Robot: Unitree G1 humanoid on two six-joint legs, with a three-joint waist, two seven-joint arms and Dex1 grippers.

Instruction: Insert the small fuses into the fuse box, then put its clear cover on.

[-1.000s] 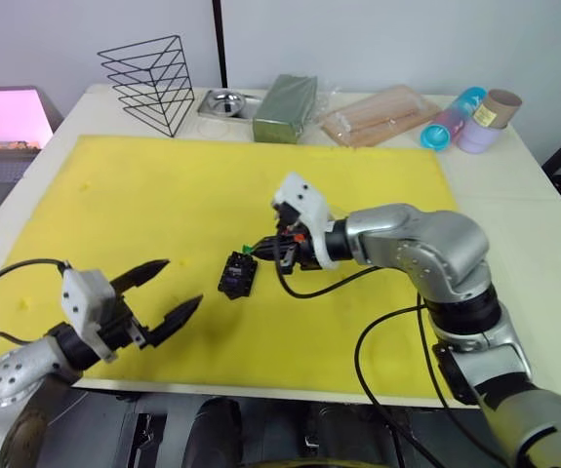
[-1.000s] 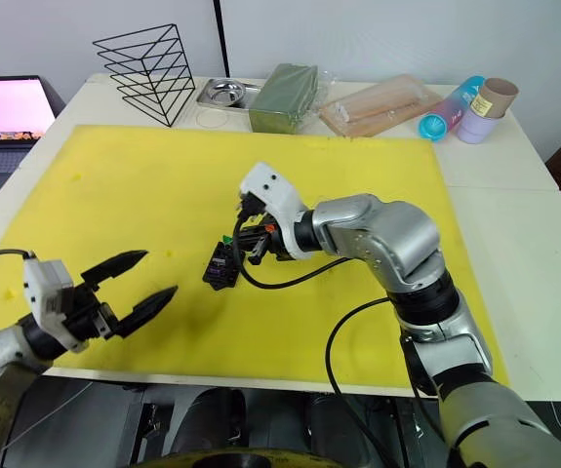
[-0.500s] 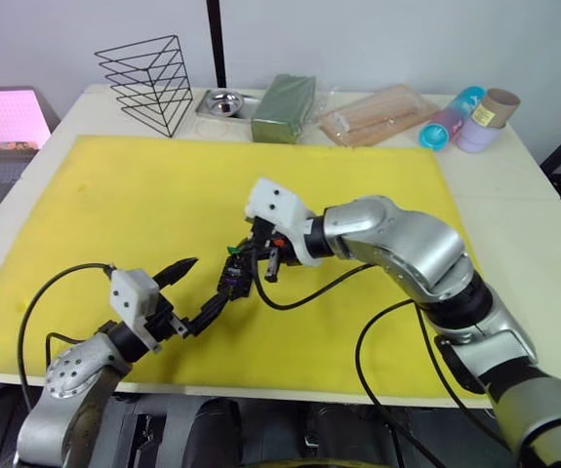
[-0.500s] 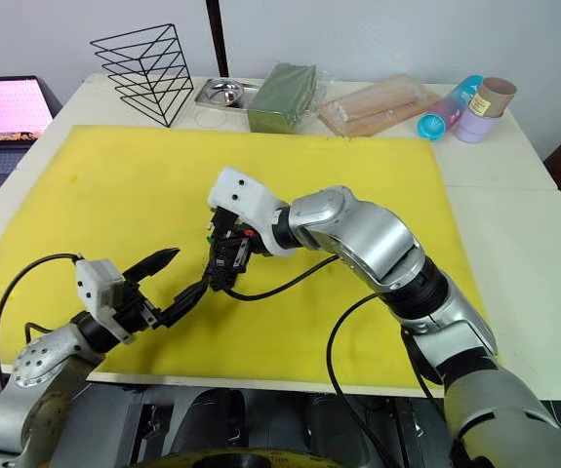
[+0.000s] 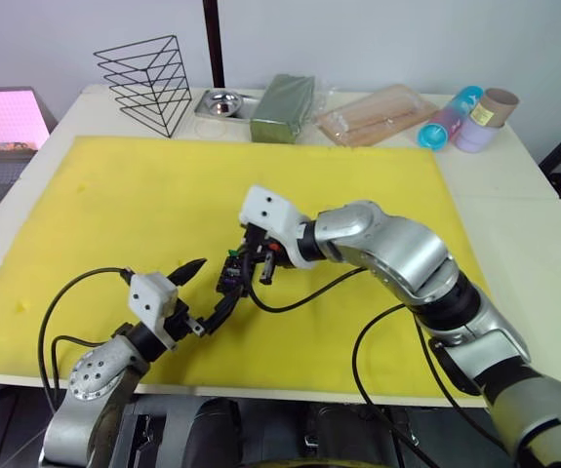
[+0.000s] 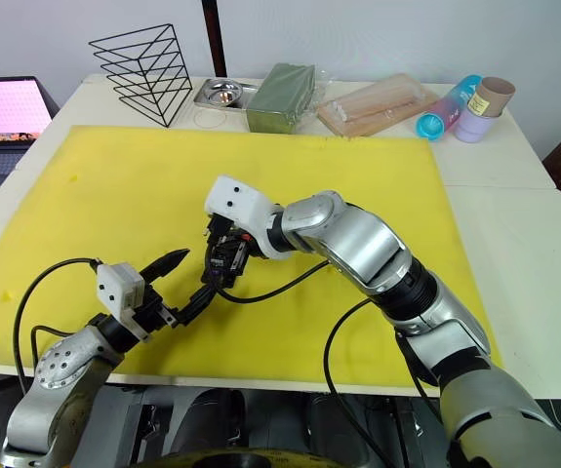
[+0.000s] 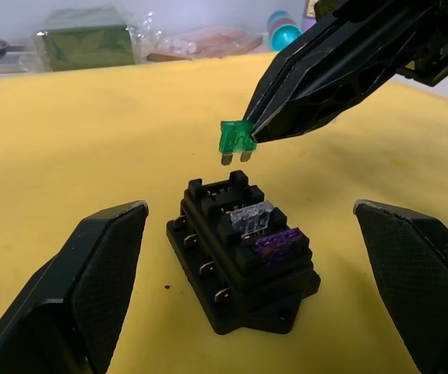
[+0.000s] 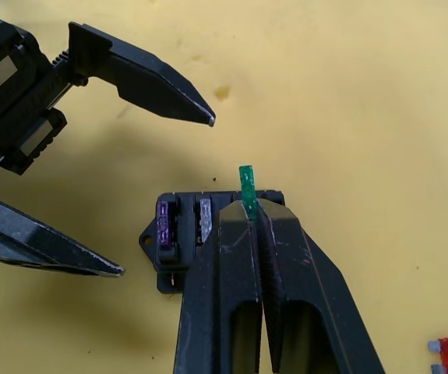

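Green fuse (image 7: 236, 138) pinched in right gripper (image 8: 248, 204) fingers, blades down above fuse box (image 7: 243, 249); left gripper (image 7: 255, 257) fingers wide open, empty, straddling box; lower straight into empty slot beside pale fuse (image 7: 248, 218).

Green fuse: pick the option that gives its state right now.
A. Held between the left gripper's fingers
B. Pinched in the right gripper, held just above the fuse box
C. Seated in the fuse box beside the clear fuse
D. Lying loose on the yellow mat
B: the green fuse is pinched at the tip of the right gripper, its prongs clear of the fuse box, where only the clear fuse and purple fuse sit.
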